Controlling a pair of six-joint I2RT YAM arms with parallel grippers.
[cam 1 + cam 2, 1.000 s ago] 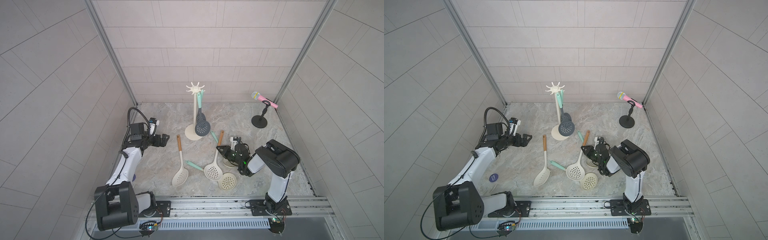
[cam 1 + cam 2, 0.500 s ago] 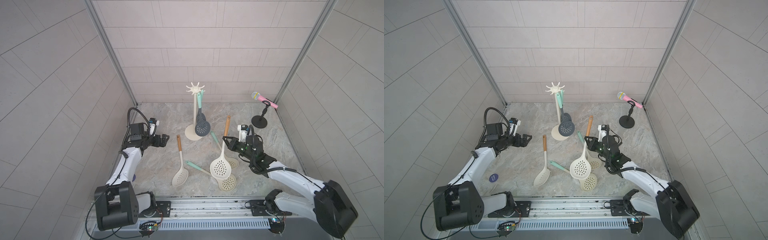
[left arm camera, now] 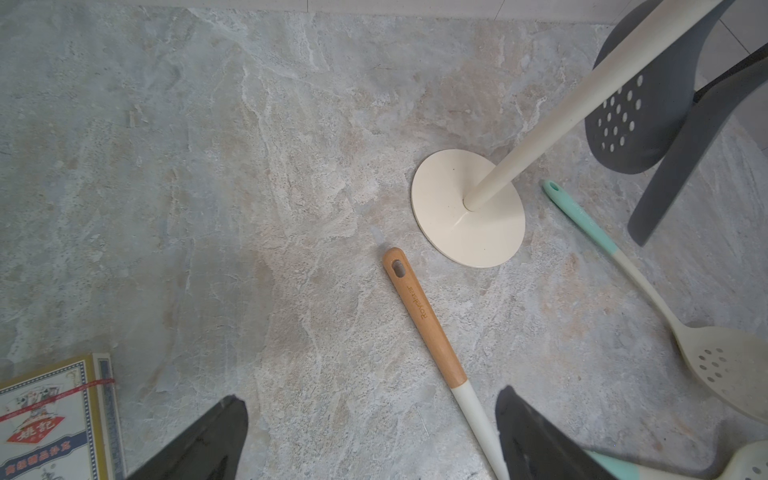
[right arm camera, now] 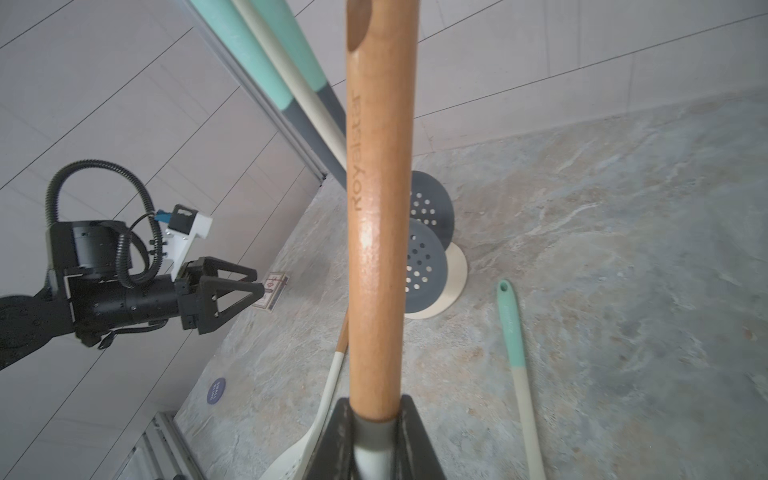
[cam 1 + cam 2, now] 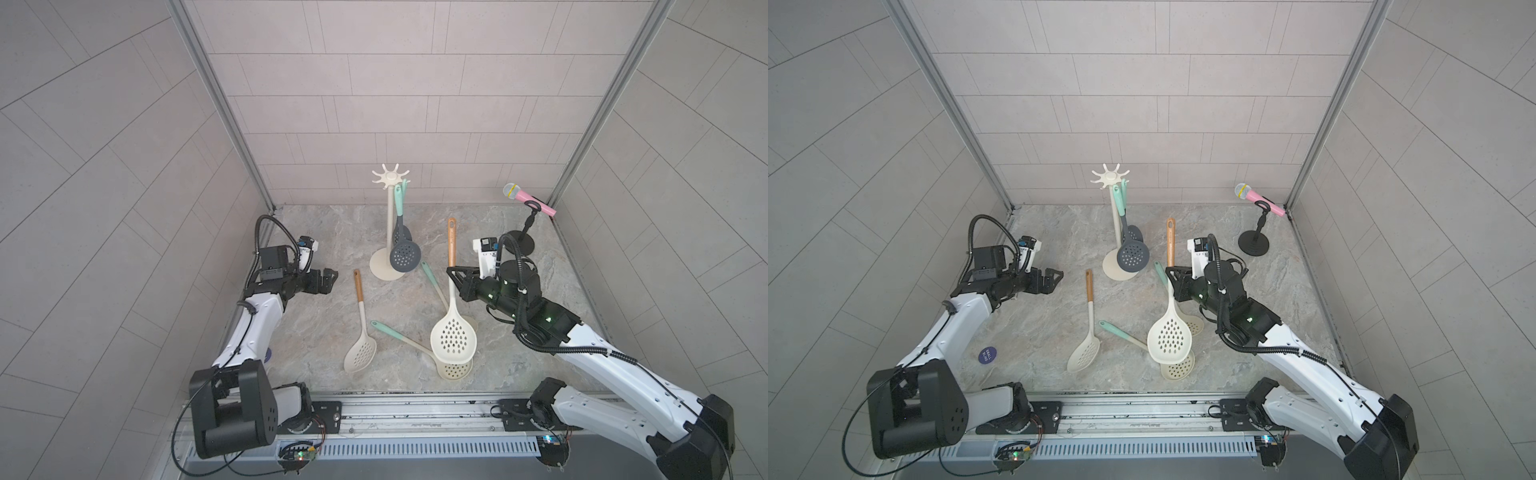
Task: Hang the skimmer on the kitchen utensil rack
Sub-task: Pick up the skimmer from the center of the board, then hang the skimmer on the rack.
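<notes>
Right wrist view: the right gripper (image 4: 376,419) is clamped on the skimmer (image 4: 380,232), held upright, where the wood handle meets the cream neck. It seems light, stiff and smooth, so it may swivel. From it, the kitchen utensil rack (image 5: 390,232) stands at eleven o'clock. The left gripper (image 5: 328,279) has its jaws apart.

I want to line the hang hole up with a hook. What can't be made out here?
- Held skimmer: right wrist view, the frame edge cuts its hang hole; the right pincer hides all below the grip.
- Kitchen utensil rack: hooks outside both wrist views; in both top views too small to tell which carry the grey skimmers.
- Cream skimmer on the table: head partly covered by the held one, both top views.
</notes>
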